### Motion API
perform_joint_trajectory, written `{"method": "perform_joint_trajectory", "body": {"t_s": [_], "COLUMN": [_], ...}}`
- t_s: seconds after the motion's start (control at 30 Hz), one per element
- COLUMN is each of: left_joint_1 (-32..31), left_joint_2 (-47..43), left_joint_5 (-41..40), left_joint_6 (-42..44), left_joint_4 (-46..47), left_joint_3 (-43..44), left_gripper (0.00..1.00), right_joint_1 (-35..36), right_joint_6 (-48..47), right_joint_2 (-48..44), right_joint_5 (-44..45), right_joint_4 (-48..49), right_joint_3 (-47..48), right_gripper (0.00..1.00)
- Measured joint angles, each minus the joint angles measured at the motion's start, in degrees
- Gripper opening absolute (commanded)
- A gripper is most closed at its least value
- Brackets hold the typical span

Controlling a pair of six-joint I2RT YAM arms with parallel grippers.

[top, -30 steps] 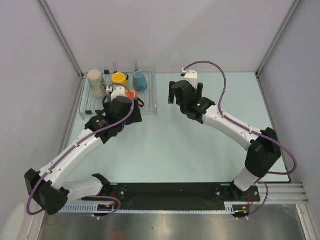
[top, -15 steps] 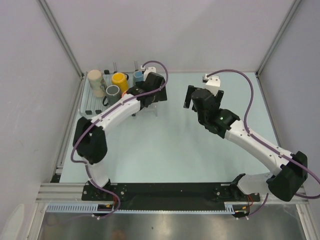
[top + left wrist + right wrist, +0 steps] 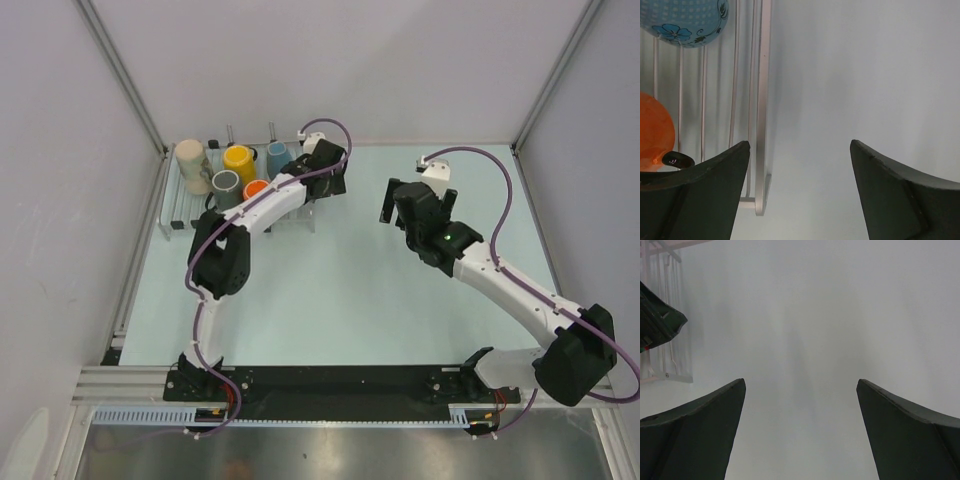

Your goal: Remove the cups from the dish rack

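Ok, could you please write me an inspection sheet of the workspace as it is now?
Surface: pale table, no spill seen.
Job's things: rack at the far left, holding all five: cream cup, yellow cup, blue cup, grey cup, orange cup.
Clutter: nothing seen.
Grippers: left gripper open, empty, over the rack's right edge; right gripper open, empty, over the table.
Cables: left cable and right cable, purple, loop above the arms, clear of the cups.
Surroundings: grey walls, metal frame posts.
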Motion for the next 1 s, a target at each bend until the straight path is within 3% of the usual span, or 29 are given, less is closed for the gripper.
{"method": "perform_joint_trajectory", "body": {"t_s": [0.1, 0.2, 0.27, 0.37, 0.4, 0.43, 1.0], "left_joint_1": [0.7, 0.9, 1.1, 1.4, 1.7, 1.9, -2.6], "left_joint_2": [1.5, 2.9, 3.5, 3.8, 3.8, 3.8, 2.0], "left_joint_5": [0.0, 0.5, 0.9, 0.2, 0.2, 0.2, -3.1], "left_joint_6": [-0.4, -0.5, -0.7, 0.0, 0.1, -0.2, -0.1], "left_joint_4": [-0.4, -0.6, -0.8, -2.1, -2.3, -2.4, 1.0], "left_joint_3": [0.8, 1.1, 1.1, 1.0, 0.9, 0.8, -3.2], "left_gripper": [0.78, 0.55, 0.47, 0.24, 0.09, 0.01, 0.0], "right_joint_1": [-0.6, -1.3, -1.5, -1.7, -1.7, -1.7, -1.7], "right_joint_6": [0.4, 1.1, 1.6, 2.7, 3.0, 3.2, 5.2], "right_joint_2": [-0.1, -0.2, -0.2, -0.2, -0.2, -0.3, -9.4], "right_joint_5": [-1.3, -2.3, -2.9, -3.5, -3.6, -3.7, -3.3], "right_joint_4": [0.2, 0.6, 0.7, 0.7, 0.7, 0.7, -1.1], "right_joint_3": [-0.4, -0.8, -1.2, -1.8, -2.0, -2.1, -5.3], "right_gripper": [1.0, 1.0, 1.0, 1.0, 1.0, 1.0, 1.0]}}
